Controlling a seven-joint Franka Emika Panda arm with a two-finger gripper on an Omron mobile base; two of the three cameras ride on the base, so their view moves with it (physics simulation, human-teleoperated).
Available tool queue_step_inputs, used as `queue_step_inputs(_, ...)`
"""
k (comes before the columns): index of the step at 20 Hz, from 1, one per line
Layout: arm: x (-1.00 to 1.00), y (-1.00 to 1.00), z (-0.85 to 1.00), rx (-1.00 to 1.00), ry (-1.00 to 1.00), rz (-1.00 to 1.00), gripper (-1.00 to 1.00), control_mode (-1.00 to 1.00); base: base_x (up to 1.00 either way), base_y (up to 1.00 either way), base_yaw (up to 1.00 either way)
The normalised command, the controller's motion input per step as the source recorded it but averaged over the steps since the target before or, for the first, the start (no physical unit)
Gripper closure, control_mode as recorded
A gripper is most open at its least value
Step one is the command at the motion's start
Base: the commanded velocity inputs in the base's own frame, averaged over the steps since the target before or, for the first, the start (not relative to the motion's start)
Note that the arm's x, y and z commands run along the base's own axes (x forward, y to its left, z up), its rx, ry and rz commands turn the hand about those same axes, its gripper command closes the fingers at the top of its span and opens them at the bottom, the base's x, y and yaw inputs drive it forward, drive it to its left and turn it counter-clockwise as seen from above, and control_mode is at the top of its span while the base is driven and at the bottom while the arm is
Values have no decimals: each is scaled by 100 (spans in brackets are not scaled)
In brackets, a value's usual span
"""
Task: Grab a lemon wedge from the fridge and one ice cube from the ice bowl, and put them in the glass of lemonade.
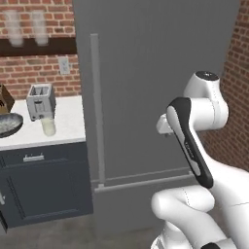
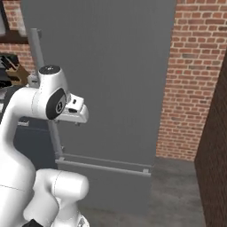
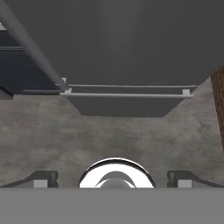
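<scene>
Hand view shows the hand (image 3: 112,179) with its fingers wide apart, holding nothing; the shut fridge (image 3: 131,43) stands just ahead of it.

Red brick walls (image 2: 195,66), grey concrete floor (image 3: 113,131), dark cabinet (image 1: 44,185) under white counter (image 1: 68,127).

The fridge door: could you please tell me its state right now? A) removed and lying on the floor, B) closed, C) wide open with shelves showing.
B: the fridge shows an unbroken dark grey front with its long bar handle flush against it, and no white interior is visible.
</scene>
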Motion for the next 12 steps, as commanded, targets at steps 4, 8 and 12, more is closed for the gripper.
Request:
queue_step_inputs(4,0,0,0,0,0,0,-100,100,1,100,0)
queue_step_inputs(8,0,0,0,0,0,0,-100,100,28,100,-2)
queue_step_inputs(12,0,0,0,0,0,0,-100,100,57,100,-9)
